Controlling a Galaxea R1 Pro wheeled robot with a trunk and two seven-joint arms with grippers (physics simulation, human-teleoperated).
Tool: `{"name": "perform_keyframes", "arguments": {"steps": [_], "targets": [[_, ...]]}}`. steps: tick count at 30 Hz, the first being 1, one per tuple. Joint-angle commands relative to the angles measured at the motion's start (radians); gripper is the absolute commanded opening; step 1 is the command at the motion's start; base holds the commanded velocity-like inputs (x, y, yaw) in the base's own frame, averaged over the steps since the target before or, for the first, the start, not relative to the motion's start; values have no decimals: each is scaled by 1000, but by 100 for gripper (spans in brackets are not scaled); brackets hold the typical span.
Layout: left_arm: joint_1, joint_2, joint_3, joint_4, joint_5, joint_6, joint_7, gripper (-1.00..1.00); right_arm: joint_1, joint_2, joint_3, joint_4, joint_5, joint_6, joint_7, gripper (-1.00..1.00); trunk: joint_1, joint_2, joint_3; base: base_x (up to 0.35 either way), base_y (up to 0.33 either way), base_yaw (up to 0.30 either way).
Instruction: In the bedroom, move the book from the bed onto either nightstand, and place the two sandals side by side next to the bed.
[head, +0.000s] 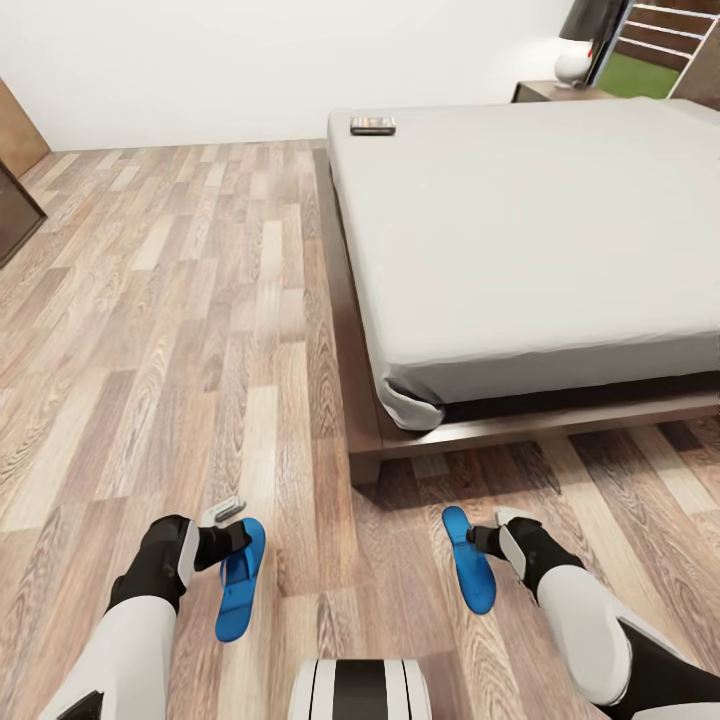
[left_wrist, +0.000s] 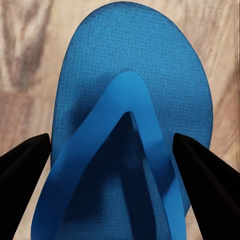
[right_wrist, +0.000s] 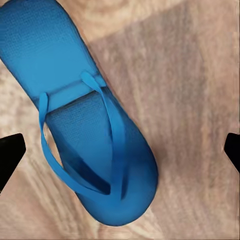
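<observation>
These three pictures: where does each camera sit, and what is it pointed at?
Head view: on the robot's head, looking down over the wood-plank floor and grey-mattress bed; both arms show.
Left wrist view: by the left pincer, facing a bright blue flip-flop sandal; dark fingertips show.
Right wrist view: by the right pincer, facing the other blue sandal.
Head and wrist views share the sandals.

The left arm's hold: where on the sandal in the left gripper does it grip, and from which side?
Probably across the strap of the left sandal, coming straight down from above. The sandal is held in the left gripper, up off the floor; its thin edge gives little to pinch, while the V-shaped strap arches up off the sole. The left gripper has a finger on each side of it.
</observation>
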Motion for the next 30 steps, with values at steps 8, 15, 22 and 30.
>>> {"name": "perform_keyframes", "arguments": {"steps": [8, 15, 22, 30], "targets": [[-1, 2, 10, 9, -12, -7, -8, -100, 30, -72, -83, 0, -156, -34, -1, 100, -4, 2, 30, 0, 0, 0], [-1, 3, 12, 10, -11, -7, -9, -100, 81, -111, -119, -1, -205, -52, 6, 100, -7, 3, 57, 0, 0, 0], [-1, 12, 12, 10, -10, -7, -10, -100, 119, -120, -202, -1, -342, -93, 35, 100, -10, 5, 85, 0, 0, 0], [-1, 14, 12, 10, -9, -7, -10, -100, 157, -121, -224, -1, -492, -161, 142, 100, -14, 7, 115, 0, 0, 0]]}}
